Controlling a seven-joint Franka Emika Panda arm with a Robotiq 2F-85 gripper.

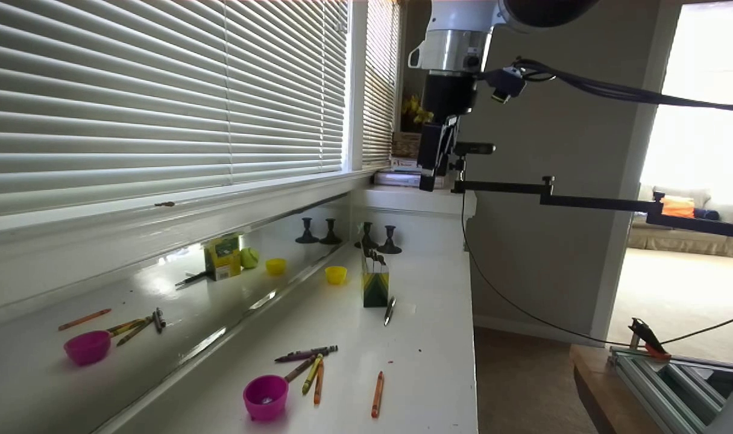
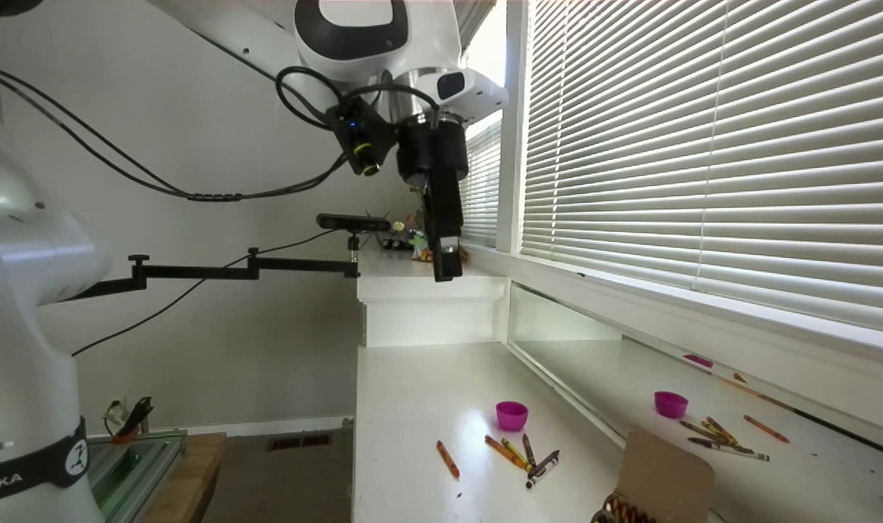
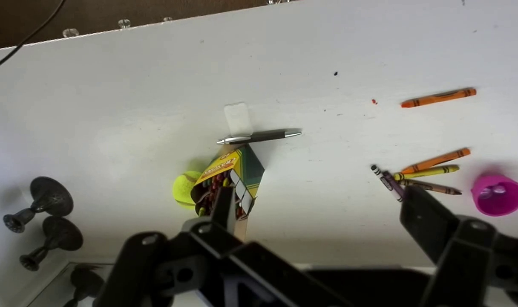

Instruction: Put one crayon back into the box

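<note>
The crayon box (image 1: pixel 376 290) stands upright and open on the white counter, with crayons in it. In the wrist view the green and yellow box (image 3: pixel 251 170) is partly behind a finger; its brown flap (image 2: pixel 663 472) shows in an exterior view. A lone orange crayon (image 3: pixel 438 98) lies on the counter (image 1: pixel 377 395). A loose group holds an orange crayon (image 3: pixel 438 160), a yellow crayon (image 3: pixel 427 172), a brown crayon (image 3: pixel 431 186), a purple crayon (image 3: pixel 394 187) and a white-labelled crayon (image 3: pixel 383 177). My gripper (image 3: pixel 318 196) is open and empty, high above the counter (image 2: pixel 447 272).
A magenta cup (image 1: pixel 266 398) stands beside the crayon group. A pen (image 3: pixel 267 136) and a tennis ball (image 3: pixel 185 189) lie by the box. A yellow cup (image 1: pixel 336 275) and dark candlesticks (image 1: pixel 389 241) stand farther back. A mirror (image 1: pixel 179 301) and window blinds (image 1: pixel 161 90) run alongside.
</note>
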